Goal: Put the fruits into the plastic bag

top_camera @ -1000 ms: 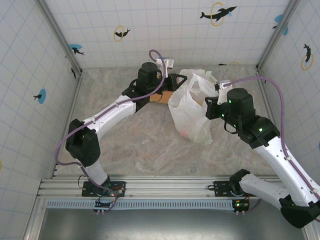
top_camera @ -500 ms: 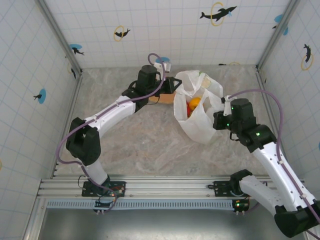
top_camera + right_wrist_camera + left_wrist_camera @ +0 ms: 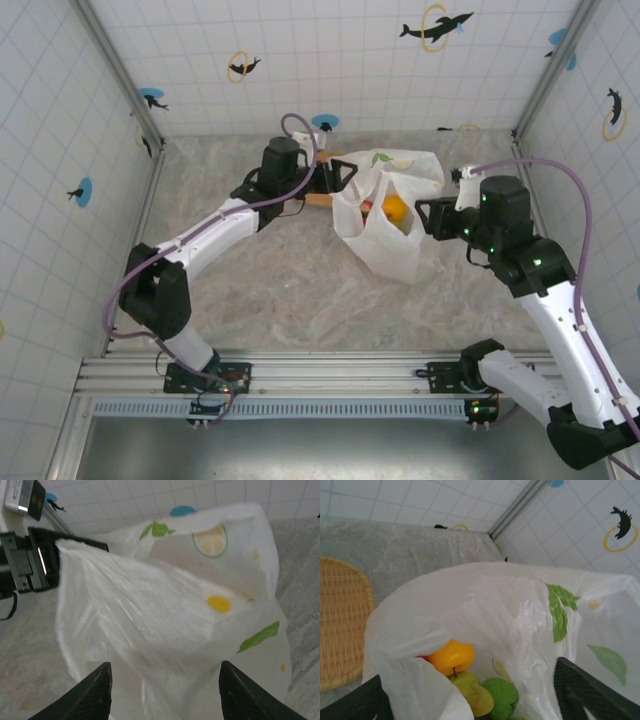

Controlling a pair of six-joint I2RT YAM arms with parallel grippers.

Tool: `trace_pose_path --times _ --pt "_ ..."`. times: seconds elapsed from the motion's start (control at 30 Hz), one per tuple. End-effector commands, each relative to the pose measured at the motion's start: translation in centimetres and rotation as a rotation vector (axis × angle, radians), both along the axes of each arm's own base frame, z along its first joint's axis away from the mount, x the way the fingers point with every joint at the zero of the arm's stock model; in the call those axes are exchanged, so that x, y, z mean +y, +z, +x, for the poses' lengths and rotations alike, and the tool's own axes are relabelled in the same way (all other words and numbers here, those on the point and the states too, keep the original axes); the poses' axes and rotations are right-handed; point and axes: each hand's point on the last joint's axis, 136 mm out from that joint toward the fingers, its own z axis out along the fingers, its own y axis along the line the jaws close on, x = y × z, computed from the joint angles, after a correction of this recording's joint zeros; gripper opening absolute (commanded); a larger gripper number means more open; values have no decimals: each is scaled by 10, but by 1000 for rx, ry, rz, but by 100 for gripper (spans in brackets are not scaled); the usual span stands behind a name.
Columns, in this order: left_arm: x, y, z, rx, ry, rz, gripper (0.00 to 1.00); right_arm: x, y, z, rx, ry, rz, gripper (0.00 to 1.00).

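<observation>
Fruits [image 3: 452, 657] are sitting inside the plastic bag [image 3: 510, 615], directly ahead of the left tool [image 3: 470, 680] and right tool [image 3: 165, 664], both standing spread, pinching nothing. Packing is looking done; the next move is calling for backing away without snagging plastic.

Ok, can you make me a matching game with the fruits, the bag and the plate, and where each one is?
Things:
1. fruits
2. plate
3. plastic bag

Places:
A. resting on the table with its mouth open
B. flat on the table, beside the bag
C. piled inside the bag

Pairs: 1-C, 2-B, 3-A
</observation>
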Motion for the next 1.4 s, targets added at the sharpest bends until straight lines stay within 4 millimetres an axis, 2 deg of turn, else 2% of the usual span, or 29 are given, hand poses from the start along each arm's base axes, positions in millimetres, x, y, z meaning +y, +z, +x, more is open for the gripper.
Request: trace_pose_path --times 0.0,0.1,0.33,0.53,0.6,0.7,0.8,0.93,1.0,1.17,1.3,1.37 --pt "22 31 -6 -82 35 -42 84 3 25 7 -52 14 6 61" --pt "33 37 -12 -112 42 -34 90 5 35 13 -73 22 3 66" --pt "57 38 -13 -150 99 15 95 0 43 25 -99 -1 -22 72" --pt "80 42 -12 -212 179 63 96 -17 30 40 -103 -84 -82 75" --pt "93 42 -11 -244 240 99 96 -31 19 49 -103 -149 -131 81" --pt "128 31 -7 -282 411 168 98 -62 -7 61 -82 -279 -201 91" --pt "170 1 -9 -284 598 235 98 -92 -40 69 -45 -394 -234 99" --pt "221 -39 -12 -245 797 329 98 -130 -94 72 12 -525 -242 100" --pt "245 -62 -15 -227 881 404 98 -151 -129 69 38 -602 -253 100" --pt "297 -112 -28 -172 1029 551 98 -187 -203 50 46 -755 -267 100" --pt "331 -131 -41 -191 1113 656 97 -203 -235 35 15 -846 -277 100" --pt "346 -138 -50 -230 1130 763 98 -208 -249 29 28 -882 -279 100"
